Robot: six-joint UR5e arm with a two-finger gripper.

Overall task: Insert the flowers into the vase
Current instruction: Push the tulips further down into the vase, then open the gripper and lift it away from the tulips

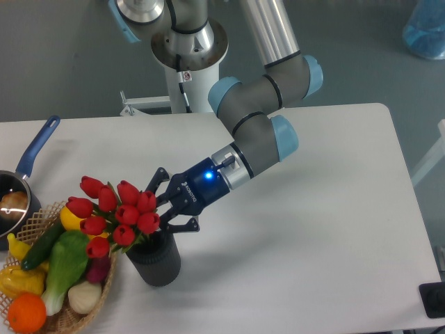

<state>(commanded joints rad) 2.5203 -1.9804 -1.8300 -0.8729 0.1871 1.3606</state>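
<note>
the gripper is opening at the stems of the flowers, and the bunch sits tilted to the left over the mouth of the vase. as it lets go now, the heavy heads may lean onto the wicker basket and tip the vase
</note>
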